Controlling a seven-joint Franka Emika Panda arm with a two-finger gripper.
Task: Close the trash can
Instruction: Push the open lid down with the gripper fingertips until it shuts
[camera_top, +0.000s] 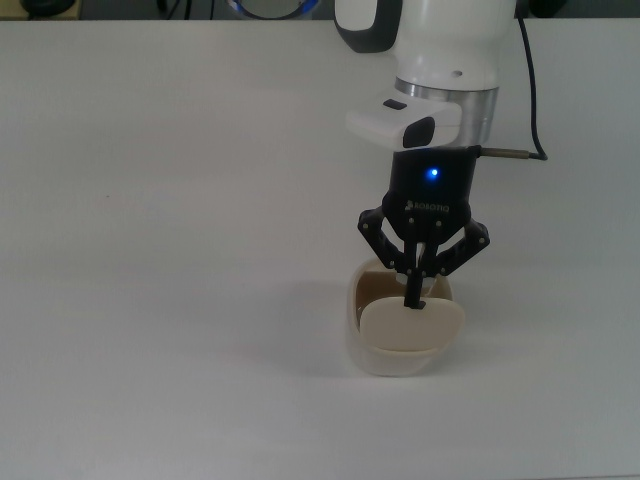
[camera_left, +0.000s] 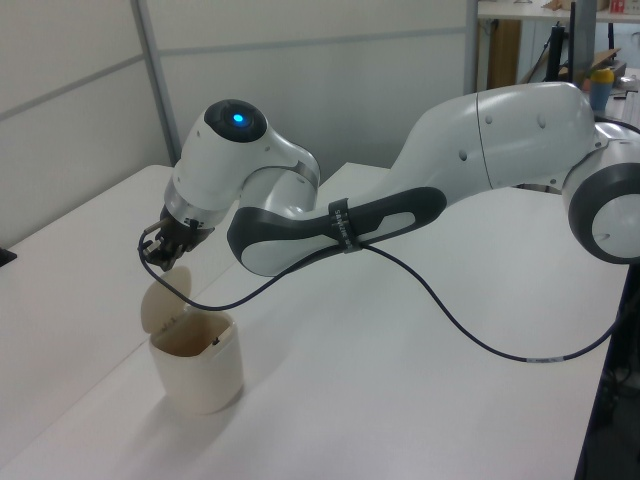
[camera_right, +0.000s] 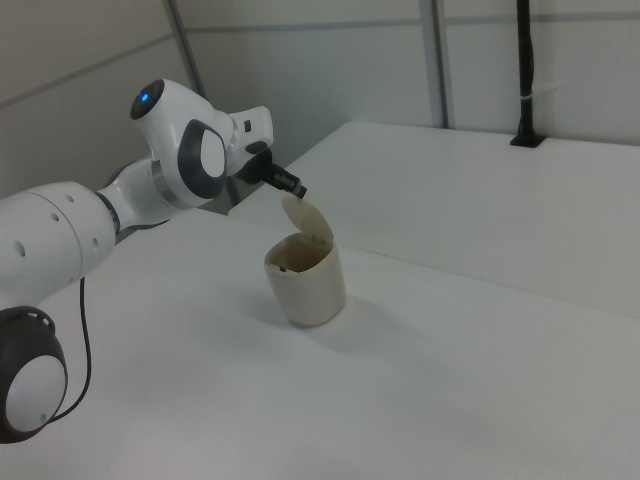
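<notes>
Pincer (camera_top: 413, 296): mine, clenched, empty, tip at raised lid (camera_top: 411, 325) of trash can (camera_left: 197, 362).
Risk: off-centre push may tip it.

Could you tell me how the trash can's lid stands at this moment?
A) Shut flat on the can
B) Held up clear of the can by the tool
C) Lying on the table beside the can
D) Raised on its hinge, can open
D: the lid stands up from the rim of the trash can, whose inside shows, with the tool closed just above the lid's top edge.
</notes>
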